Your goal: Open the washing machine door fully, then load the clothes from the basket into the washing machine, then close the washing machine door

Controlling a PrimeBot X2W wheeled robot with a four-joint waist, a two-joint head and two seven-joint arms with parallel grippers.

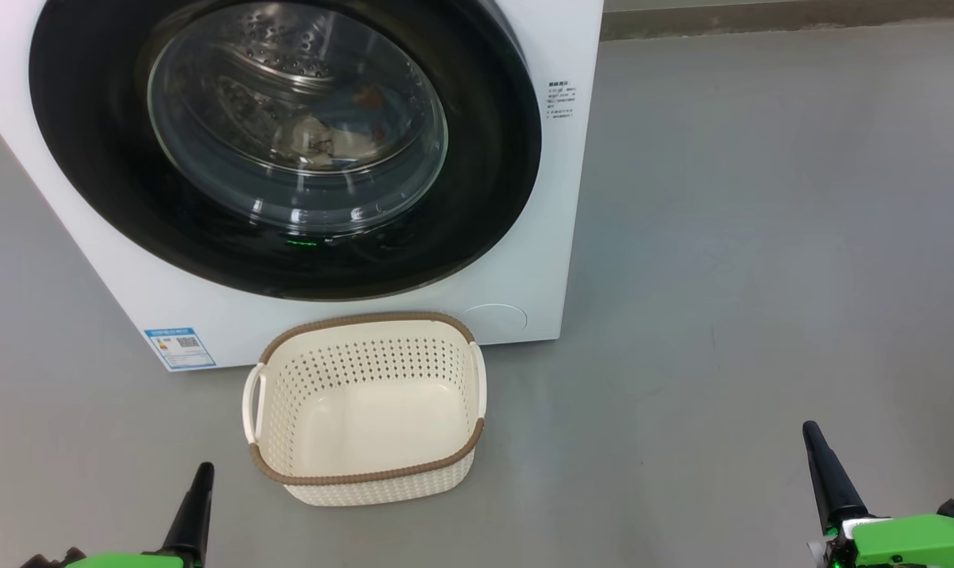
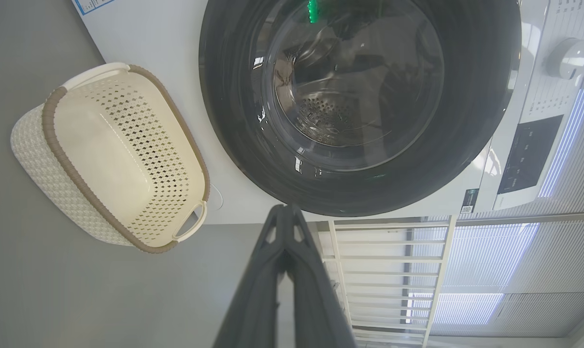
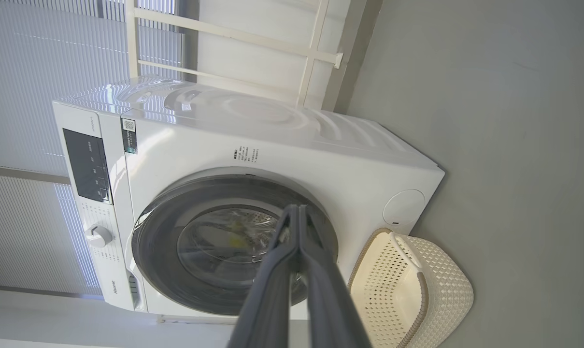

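Note:
The white washing machine point(image 1: 524, 237) fills the upper left of the head view, its black-rimmed round door point(image 1: 90, 142) shut flat against the front. Behind the glass bowl lie the clothes point(image 1: 342, 134), blue and cream fabric inside the steel drum. On the floor in front stands the cream basket point(image 1: 366, 473) with a brown rim, nothing in it. My left gripper point(image 1: 200, 481) is low at the left, shut and holding nothing. My right gripper point(image 1: 814, 442) sits low at the right, also shut and holding nothing. Both wrist views show the door point(image 2: 234, 121) point(image 3: 156, 241), the basket point(image 2: 35, 154) point(image 3: 446, 290) and pressed-together fingers point(image 2: 258, 290) point(image 3: 272, 290).
Grey floor point(image 1: 761, 237) stretches to the right of the machine and around the basket. A blue label sticker point(image 1: 179, 347) marks the machine's lower left corner. A white railing point(image 3: 316, 53) and window blinds stand behind the machine, whose control panel point(image 3: 86, 164) and dial are at the top.

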